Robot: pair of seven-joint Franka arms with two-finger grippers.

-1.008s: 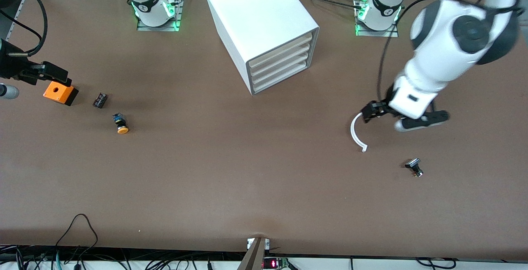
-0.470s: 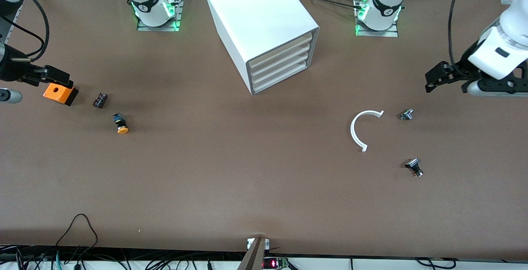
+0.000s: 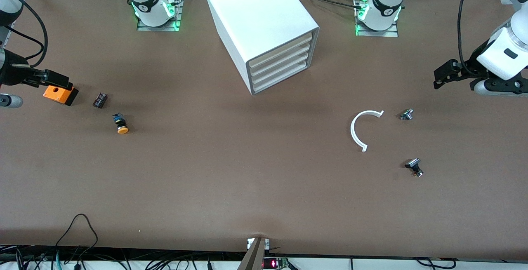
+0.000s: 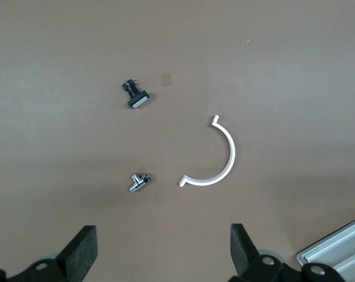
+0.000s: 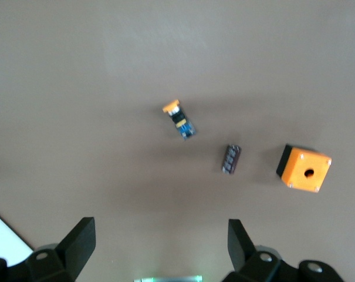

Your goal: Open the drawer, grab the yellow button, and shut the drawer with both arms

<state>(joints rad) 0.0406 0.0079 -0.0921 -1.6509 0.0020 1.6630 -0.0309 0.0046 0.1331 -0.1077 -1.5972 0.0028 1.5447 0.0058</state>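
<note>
Oddly, at the frame's left edge the right gripper [image 3: 62, 81] hangs spread and empty over the orange box [image 3: 60, 94]; the button [image 3: 121, 123] lies lower, already on the table. At upper center, the drawer [image 3: 281, 48] looks shut. Far right, the left gripper [image 3: 441, 74] hangs spread, empty. With open table everywhere, the likeliest slip is nudging the loose button rolling.

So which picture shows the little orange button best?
The right wrist view: the button lies on its side, orange cap and blue-black body clear. The front view shows it tiny, near the orange box. The left wrist view misses it.
</note>
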